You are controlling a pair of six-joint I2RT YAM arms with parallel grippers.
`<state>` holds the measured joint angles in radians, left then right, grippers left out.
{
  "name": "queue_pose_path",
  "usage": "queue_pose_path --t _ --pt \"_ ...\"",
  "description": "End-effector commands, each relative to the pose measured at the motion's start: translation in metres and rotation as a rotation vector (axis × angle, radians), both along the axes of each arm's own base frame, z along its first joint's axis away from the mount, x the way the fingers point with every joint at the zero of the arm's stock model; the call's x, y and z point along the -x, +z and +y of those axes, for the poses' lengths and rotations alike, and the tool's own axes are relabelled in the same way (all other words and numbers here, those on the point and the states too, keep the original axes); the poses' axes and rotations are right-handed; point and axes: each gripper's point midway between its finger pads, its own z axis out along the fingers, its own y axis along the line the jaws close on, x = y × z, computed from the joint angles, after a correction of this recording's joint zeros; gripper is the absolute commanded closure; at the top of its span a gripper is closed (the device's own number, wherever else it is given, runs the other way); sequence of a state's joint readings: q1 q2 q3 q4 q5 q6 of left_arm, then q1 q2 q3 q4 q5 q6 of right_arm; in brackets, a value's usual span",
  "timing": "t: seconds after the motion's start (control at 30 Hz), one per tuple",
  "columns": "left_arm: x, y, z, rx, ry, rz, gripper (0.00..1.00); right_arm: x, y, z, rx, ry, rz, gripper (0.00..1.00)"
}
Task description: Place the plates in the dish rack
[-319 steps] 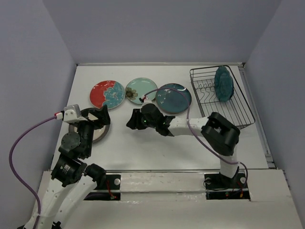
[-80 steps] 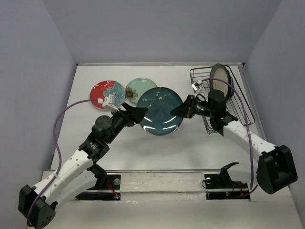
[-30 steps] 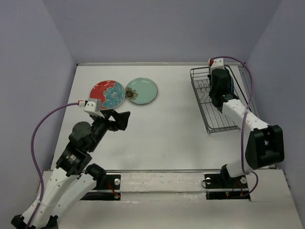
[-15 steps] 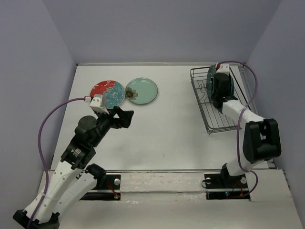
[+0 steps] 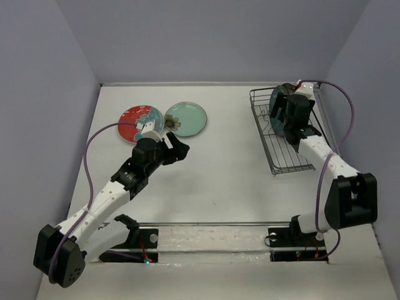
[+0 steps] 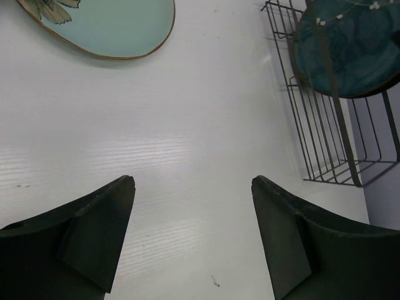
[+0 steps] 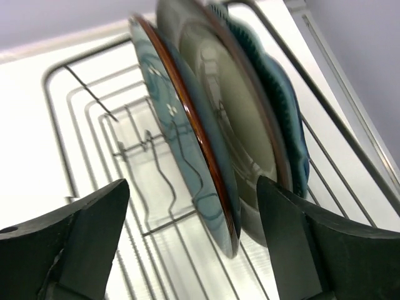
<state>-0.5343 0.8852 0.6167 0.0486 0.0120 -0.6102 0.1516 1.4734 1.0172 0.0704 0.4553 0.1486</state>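
Your dark teal plate [image 7: 182,147] has left both grippers since the hand-over and now stands upright in the dish rack [image 5: 263,134].
Your right gripper [image 7: 192,183] is spread wide and empty. That plate is just ahead of its fingertips, and the grey-brown plate [image 7: 231,106] and teal scalloped plate [image 7: 284,112] stand close behind it. Your left gripper [image 6: 192,181] is also spread, holding nothing, over the table [image 6: 187,112]. The mint plate [image 6: 106,28] lies ahead to its left, with the red-and-blue plate [image 5: 134,119] beside that one.
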Motion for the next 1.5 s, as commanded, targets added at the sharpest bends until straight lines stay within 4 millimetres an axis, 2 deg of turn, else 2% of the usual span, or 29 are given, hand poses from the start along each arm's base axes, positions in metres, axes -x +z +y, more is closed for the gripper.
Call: queue_pose_path --t 0.0,0.03,0.07,0.13,0.2,0.3,0.47,0.5,0.53,0.57,0.6,0.67,0.73,0.83,0.97,1.07,1.17,1.3,1.4,1.43,1.47 --pt "-0.034 -0.007 0.0 0.123 0.16 -0.007 0.16 0.014 0.065 0.015 -0.129 0.06 -0.158 0.11" --pt "-0.041 -0.009 0.003 0.126 0.196 -0.011 0.17 0.02 0.079 0.023 -0.158 0.083 -0.189 0.11" --pt "-0.05 -0.022 0.005 0.099 0.235 0.014 0.17 0.024 0.082 0.025 -0.172 0.095 -0.188 0.11" --pt "-0.068 -0.034 0.019 0.058 0.352 0.023 0.18 0.035 0.095 0.042 -0.203 0.15 -0.203 0.1" --pt "-0.081 -0.042 0.034 0.016 0.456 0.02 0.2 0.043 0.099 0.049 -0.215 0.178 -0.201 0.1" --pt "-0.1 -0.05 0.041 0.003 0.543 0.035 0.24 0.06 0.112 0.051 -0.236 0.206 -0.227 0.09" --pt "-0.133 -0.06 0.048 -0.022 0.62 0.064 0.26 0.087 0.124 0.063 -0.278 0.284 -0.254 0.09" --pt "-0.138 -0.063 0.048 -0.019 0.622 0.071 0.28 0.094 0.131 0.067 -0.297 0.311 -0.275 0.09" --pt "-0.143 -0.078 0.047 -0.036 0.623 0.104 0.28 0.098 0.134 0.076 -0.325 0.361 -0.277 0.09" --pt "-0.152 -0.074 0.044 -0.01 0.625 0.104 0.29 0.1 0.135 0.079 -0.336 0.377 -0.278 0.09" --pt "-0.157 -0.079 0.044 0.0 0.623 0.12 0.3 0.105 0.135 0.084 -0.352 0.408 -0.279 0.09" --pt "-0.164 -0.095 0.041 0.006 0.624 0.154 0.32 0.11 0.137 0.092 -0.365 0.446 -0.282 0.09" --pt "-0.171 -0.1 0.037 0.033 0.624 0.171 0.34 0.114 0.137 0.093 -0.372 0.454 -0.284 0.09" --pt "-0.18 -0.118 0.035 0.036 0.635 0.205 0.35 0.122 0.14 0.102 -0.393 0.514 -0.288 0.09" --pt "-0.195 -0.121 0.031 0.068 0.645 0.202 0.36 0.127 0.14 0.111 -0.421 0.559 -0.287 0.09" --pt "-0.202 -0.126 0.023 0.104 0.623 0.207 0.42 0.129 0.141 0.119 -0.434 0.596 -0.287 0.1" --pt "-0.205 -0.14 0.02 0.118 0.625 0.228 0.49 0.128 0.145 0.12 -0.438 0.604 -0.293 0.1" --pt "-0.21 -0.149 0.017 0.134 0.632 0.238 0.53 0.134 0.158 0.128 -0.456 0.643 -0.314 0.1" --pt "-0.211 -0.154 0.016 0.149 0.639 0.24 0.63 0.14 0.164 0.134 -0.476 0.675 -0.326 0.1" --pt "-0.212 -0.154 0.017 0.153 0.644 0.232 0.75 0.142 0.166 0.138 -0.481 0.693 -0.325 0.11" --pt "-0.213 -0.156 0.017 0.151 0.643 0.231 0.82 0.143 0.168 0.138 -0.479 0.695 -0.329 0.11"
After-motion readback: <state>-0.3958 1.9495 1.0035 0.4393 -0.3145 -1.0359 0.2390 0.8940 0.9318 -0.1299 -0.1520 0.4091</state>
